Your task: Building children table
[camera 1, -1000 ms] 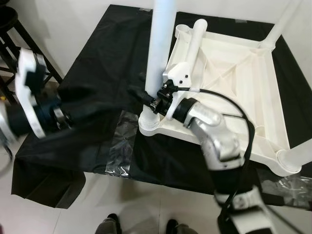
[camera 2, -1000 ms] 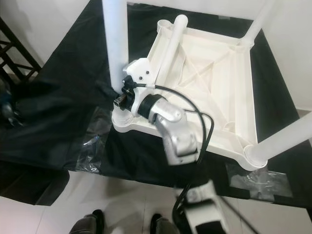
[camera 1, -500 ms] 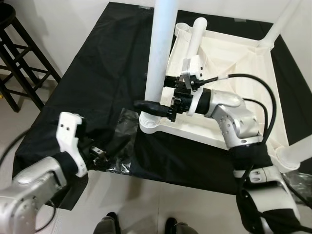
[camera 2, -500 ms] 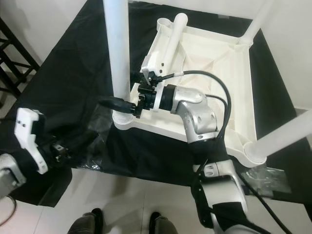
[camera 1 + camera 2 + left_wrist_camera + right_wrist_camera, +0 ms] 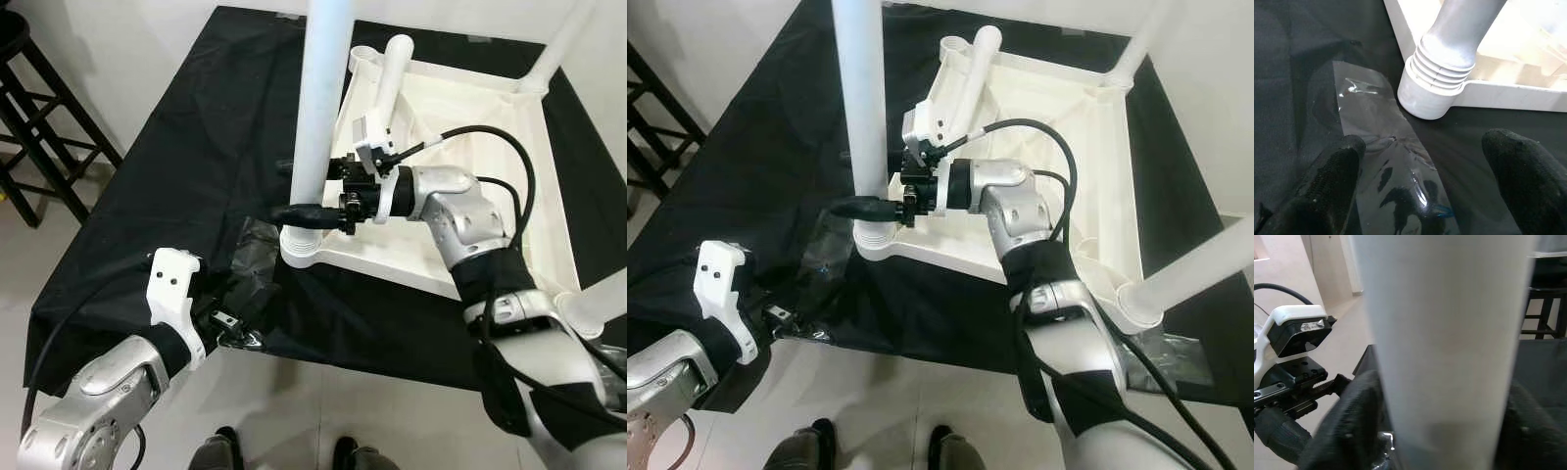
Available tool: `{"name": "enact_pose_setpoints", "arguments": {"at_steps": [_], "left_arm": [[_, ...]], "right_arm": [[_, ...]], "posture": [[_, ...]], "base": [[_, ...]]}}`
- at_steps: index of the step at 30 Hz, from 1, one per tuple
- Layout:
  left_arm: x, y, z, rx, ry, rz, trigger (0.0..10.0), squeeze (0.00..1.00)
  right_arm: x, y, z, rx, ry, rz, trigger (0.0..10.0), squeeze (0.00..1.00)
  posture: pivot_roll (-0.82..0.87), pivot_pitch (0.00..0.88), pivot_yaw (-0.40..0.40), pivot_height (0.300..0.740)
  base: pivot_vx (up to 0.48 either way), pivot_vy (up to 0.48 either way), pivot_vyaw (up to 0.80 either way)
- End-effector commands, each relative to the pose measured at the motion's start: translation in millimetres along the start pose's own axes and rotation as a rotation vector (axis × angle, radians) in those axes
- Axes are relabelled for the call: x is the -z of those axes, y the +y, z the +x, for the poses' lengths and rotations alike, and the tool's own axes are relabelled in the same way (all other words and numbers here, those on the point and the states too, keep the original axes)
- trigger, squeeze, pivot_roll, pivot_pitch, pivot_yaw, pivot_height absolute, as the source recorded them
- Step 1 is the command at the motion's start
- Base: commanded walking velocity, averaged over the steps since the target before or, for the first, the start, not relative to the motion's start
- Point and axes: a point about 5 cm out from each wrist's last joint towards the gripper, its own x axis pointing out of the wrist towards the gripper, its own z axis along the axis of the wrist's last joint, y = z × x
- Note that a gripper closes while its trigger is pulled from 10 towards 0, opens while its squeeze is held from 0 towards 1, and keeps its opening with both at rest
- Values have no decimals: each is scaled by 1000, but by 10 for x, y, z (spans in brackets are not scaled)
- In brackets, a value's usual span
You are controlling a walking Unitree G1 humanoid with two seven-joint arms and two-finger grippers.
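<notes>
A white children's table [image 5: 490, 117] lies upside down on a black cloth [image 5: 196, 147]. Its near-left leg [image 5: 323, 88] stands upright in a ribbed corner socket [image 5: 306, 250]. My right gripper [image 5: 292, 191] is shut on this leg just above the socket, one black finger [image 5: 1359, 421] on each side. Two more legs [image 5: 560, 47] [image 5: 602, 305] stand at the right corners. A loose white leg [image 5: 394, 78] lies slanted by the far-left corner. My left gripper [image 5: 1427, 147] hovers open and holding nothing, low over the cloth's front edge, short of the socket.
Clear tape [image 5: 1381, 161] is stuck to the cloth to the left of the socket. A black stool [image 5: 39, 108] stands on the pale floor to the left. Two dark shoes [image 5: 220, 452] show at the bottom edge. A white wall lies behind the cloth.
My left arm has swung in from the far left and come down to the cloth's front edge. My right wrist has turned and pulled back to the right while staying at the leg's base.
</notes>
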Motion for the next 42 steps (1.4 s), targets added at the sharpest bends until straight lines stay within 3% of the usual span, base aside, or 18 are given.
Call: {"name": "enact_pose_setpoints", "arguments": {"at_steps": [1,7,10,11,12,14,16,19,21,25,26,27,29,30,36,37,38,42], "left_arm": [[33,-43,-14,-21,-10,22,10000,0],[56,-56,1,-60,-35,43,10000,0],[72,-34,-6,-102,-51,63,10000,0],[78,-10,-23,-132,-57,75,10000,0],[80,13,-40,-148,-59,81,10000,0],[80,13,-40,-148,-59,81,10000,0],[55,13,-58,-149,-81,89,10000,0],[44,-4,-50,-137,-102,86,10000,0],[55,-12,-33,-118,-102,81,10000,0],[59,-16,-29,-113,-103,85,10000,0],[66,-37,-29,-102,-103,81,10000,0],[73,-56,-28,-94,-106,85,10000,0],[73,-56,-28,-94,-106,85,10000,0],[82,-72,-29,-88,-106,89,10000,0],[87,-87,-39,-79,-111,102,10000,0],[94,-29,-32,-132,-116,104,10000,0],[101,14,-28,-168,-120,113,10000,0],[119,56,-21,-208,-129,133,10000,0]], "right_arm": [[83,15,-65,-2,19,12,0,0],[213,78,-192,88,18,43,0,0],[356,181,-221,242,22,78,0,0],[554,324,-152,449,82,84,0,0],[730,471,-166,875,173,71,0,0],[730,471,-166,875,173,71,0,0],[989,1076,-108,1050,282,178,0,0],[1006,1118,-87,974,271,185,0,0],[954,925,-146,985,264,154,0,0],[936,893,-151,986,260,153,0,0],[909,843,-151,980,248,156,10000,0],[875,824,-154,984,240,163,10000,451],[875,824,-154,984,240,163,10000,451],[825,796,-144,970,193,187,10000,1000],[551,665,-55,800,6,213,10000,1000],[468,675,-48,628,-17,154,10000,0],[425,701,-58,483,-31,124,10000,0],[384,691,-112,298,-45,93,10000,0]], "posture": [[185,281,-83,740],[171,281,-85,740],[160,281,-89,740],[158,284,-94,740],[153,285,-92,740],[153,285,-92,740],[137,284,-80,740],[141,279,-75,740],[134,271,-90,740],[135,270,-92,740],[139,263,-92,740],[147,262,-90,740],[147,262,-90,740],[147,262,-90,740],[155,254,-90,740],[160,248,-90,740],[158,245,-87,740],[162,239,-84,740]], "base": [[0,0,0],[0,0,0],[0,0,0],[0,0,0],[0,0,0],[0,0,0],[0,0,0],[0,0,0],[0,0,0],[0,0,0],[0,0,0],[0,0,0],[0,0,0],[0,0,0],[0,0,0],[0,0,0],[0,0,0],[0,0,0]]}}
